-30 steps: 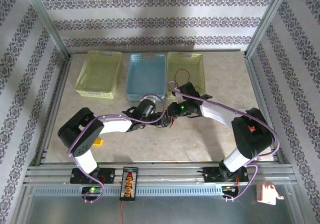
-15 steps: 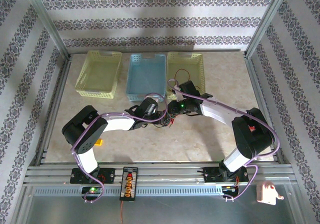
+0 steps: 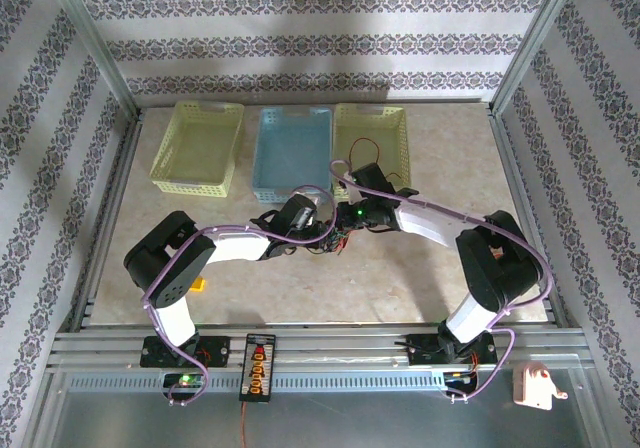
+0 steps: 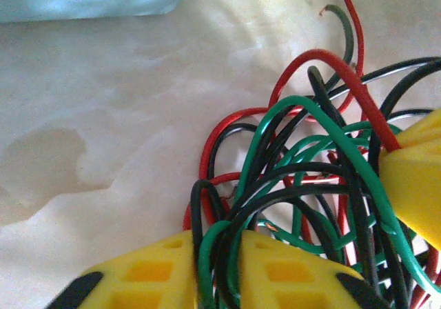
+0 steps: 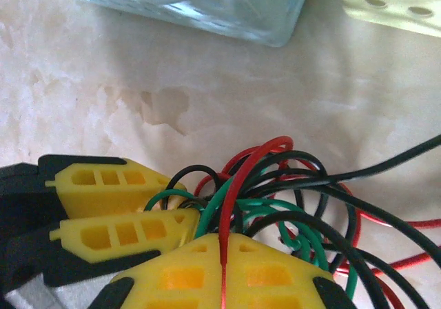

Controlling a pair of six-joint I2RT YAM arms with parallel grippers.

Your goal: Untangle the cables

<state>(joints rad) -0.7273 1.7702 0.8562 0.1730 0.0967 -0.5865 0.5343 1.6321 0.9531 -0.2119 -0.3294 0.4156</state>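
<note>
The cables (image 3: 328, 240) lie as one tangled knot of red, green and black wire on the table between my two grippers. In the left wrist view the cables (image 4: 296, 178) spread ahead of my left gripper (image 4: 219, 271), which is closing on a few green and black strands. In the right wrist view my right gripper (image 5: 222, 267) is shut on a single red strand that arches up out of the cables (image 5: 275, 185). My left gripper (image 5: 187, 200) sits close on its left, touching the knot. From above, my left gripper (image 3: 318, 230) and right gripper (image 3: 342, 226) nearly meet.
Three baskets stand in a row behind the knot: a yellow-green basket (image 3: 198, 148), a blue basket (image 3: 293, 150) and another yellow-green basket (image 3: 370, 140) holding a loose thin wire. A small yellow piece (image 3: 198, 285) lies near the left arm. A black device (image 3: 258, 365) sits on the front rail.
The left arm has barely moved, keeping its gripper up against the knot. The right arm has folded a little and its gripper has edged left.
</note>
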